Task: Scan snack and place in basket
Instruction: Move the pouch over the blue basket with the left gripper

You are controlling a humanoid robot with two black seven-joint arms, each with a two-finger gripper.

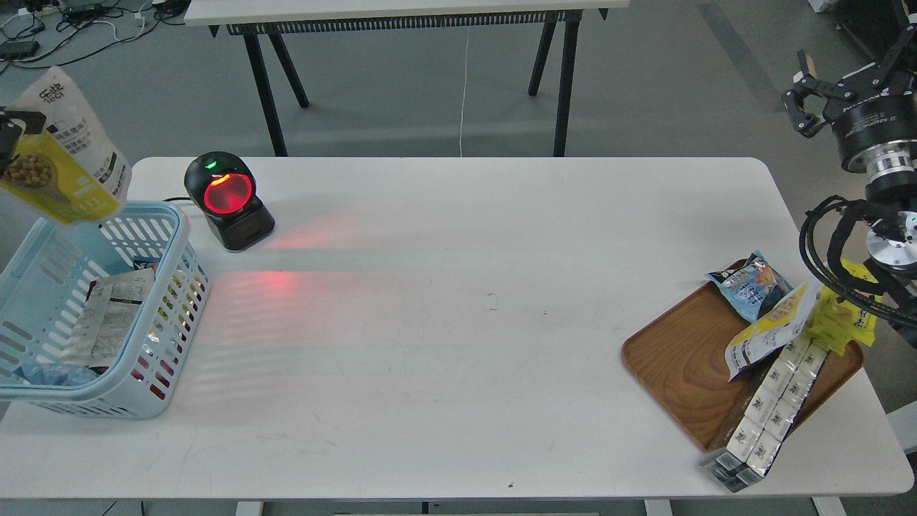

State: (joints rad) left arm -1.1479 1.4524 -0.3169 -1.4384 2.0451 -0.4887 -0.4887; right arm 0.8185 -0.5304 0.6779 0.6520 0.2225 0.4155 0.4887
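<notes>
- Up at the far left edge, the left end effector (10,140) grips the snack (66,147), a yellow and white pouch picturing round tan balls, by its left side; only a small dark part of that end effector shows.
- The snack hangs tilted in the air above the back left corner of the basket (166,373), clear of its rim.
- The light-blue basket stands on the left end of the white table (444,322) and already holds some packets, one white with black print.
- Just right of the basket's far corner sits a black scanner (228,201), its round window glowing red with a small green light on top; a red glow falls on the table in front of it.
- At the upper right, the right end effector (804,100) is raised off the table's edge, its fingers spread apart and holding nothing.
- Near the right end of the table lies a brown wooden tray (680,365) carrying a small blue snack bag (752,287), another yellow and white pouch (770,330), bright yellow packets (845,319) and a row of white cartons (770,401) reaching past the tray's near edge.
</notes>
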